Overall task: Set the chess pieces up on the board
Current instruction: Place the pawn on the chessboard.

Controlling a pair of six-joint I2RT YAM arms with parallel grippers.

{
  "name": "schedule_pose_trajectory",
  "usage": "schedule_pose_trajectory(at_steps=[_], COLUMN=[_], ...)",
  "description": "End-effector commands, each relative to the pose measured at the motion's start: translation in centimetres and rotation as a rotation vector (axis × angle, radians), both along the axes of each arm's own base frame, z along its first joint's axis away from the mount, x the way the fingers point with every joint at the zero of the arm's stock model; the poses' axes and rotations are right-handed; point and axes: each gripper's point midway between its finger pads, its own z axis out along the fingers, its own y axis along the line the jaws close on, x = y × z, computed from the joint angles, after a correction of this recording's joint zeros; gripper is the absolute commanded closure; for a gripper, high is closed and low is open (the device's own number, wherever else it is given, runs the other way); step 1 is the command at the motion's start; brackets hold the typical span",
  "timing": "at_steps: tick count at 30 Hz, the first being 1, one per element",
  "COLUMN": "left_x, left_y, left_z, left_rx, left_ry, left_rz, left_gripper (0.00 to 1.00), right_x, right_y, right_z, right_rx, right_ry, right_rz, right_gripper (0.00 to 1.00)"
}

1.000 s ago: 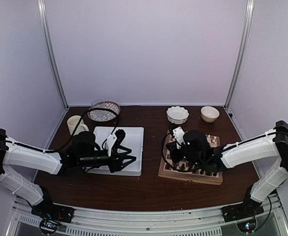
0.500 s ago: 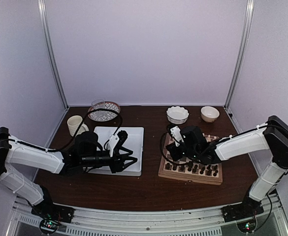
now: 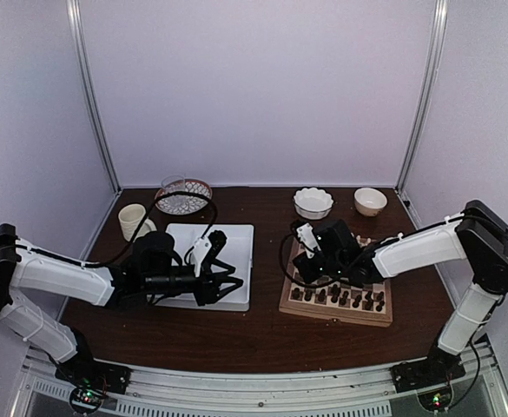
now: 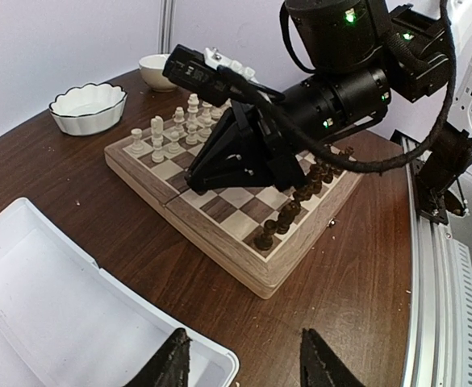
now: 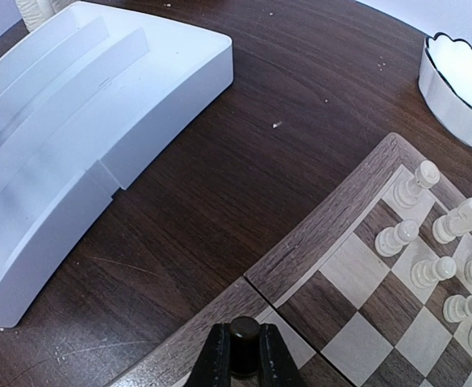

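The board (image 3: 290, 304) lies right of centre, with several dark brown chess pieces (image 3: 340, 298) lined along its near edge. My right gripper (image 5: 244, 360) is shut on one dark chess piece (image 5: 244, 337), held upright just above the board's (image 5: 340, 242) left border. From the left wrist the same gripper (image 4: 197, 182) shows low over the board's (image 4: 219, 242) left side. My left gripper (image 4: 244, 363) is open and holds nothing; it hovers over the bare table by the corner of the white tray (image 4: 58, 298).
Cream chessmen (image 5: 429, 234) stand on the board's far side. A white divided tray (image 3: 236, 236) sits left of the board. At the back are a cream cup (image 3: 134, 219), a glass bowl (image 3: 183, 195) and two white bowls (image 3: 313, 201) (image 3: 370, 201).
My right arm has come down a little with the dark piece, at the board's left edge. The left arm has barely moved.
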Motion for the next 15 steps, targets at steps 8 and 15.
schedule_pose_trajectory(at_steps=[8, 15], left_x=[0.29, 0.30], left_y=[-0.48, -0.48], left_z=[1.35, 1.29], left_rx=[-0.028, -0.025], left_ry=[-0.012, -0.006], left_rz=[-0.004, -0.002], left_gripper=[0.54, 0.54], right_x=[0.79, 0.99], right_y=[-0.64, -0.82], right_z=[-0.93, -1.33], right_rx=[-0.059, -0.075], right_ry=[0.032, 0.049], right_rz=[-0.031, -0.047], right_gripper=[0.89, 0.86])
